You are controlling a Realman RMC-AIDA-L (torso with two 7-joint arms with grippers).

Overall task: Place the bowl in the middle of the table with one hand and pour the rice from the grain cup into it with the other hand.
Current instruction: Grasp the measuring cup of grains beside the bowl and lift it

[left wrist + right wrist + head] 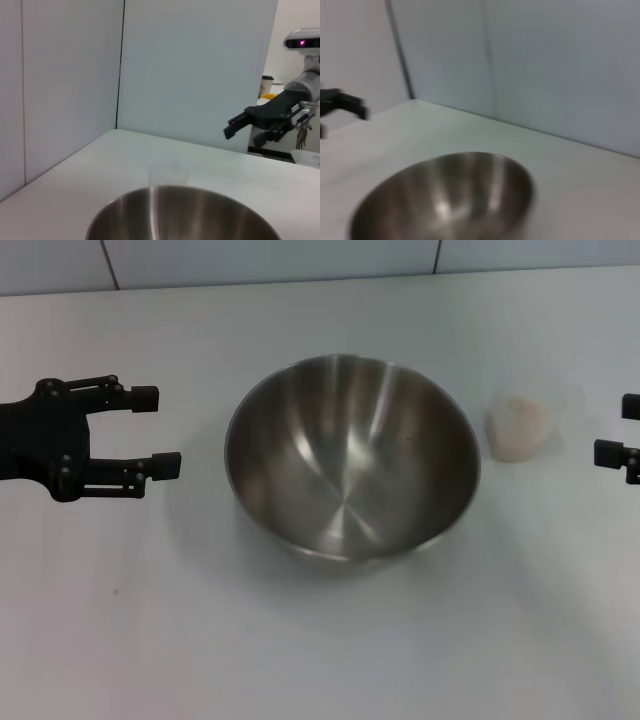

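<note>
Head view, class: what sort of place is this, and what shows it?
Probably a robot test bench, not a home kitchen: a bare white table before plain panel walls, holding only a steel bowl and a grain cup, with the left gripper and right gripper alongside.

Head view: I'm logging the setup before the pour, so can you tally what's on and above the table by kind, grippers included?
Steel bowl, empty: 1
Clear cup holding rice: 1
Black grippers: 2, the left gripper open on the bowl's left, the right gripper at the picture's right edge, beyond the cup
Total: 4, two on the white table and two grippers above it
</note>
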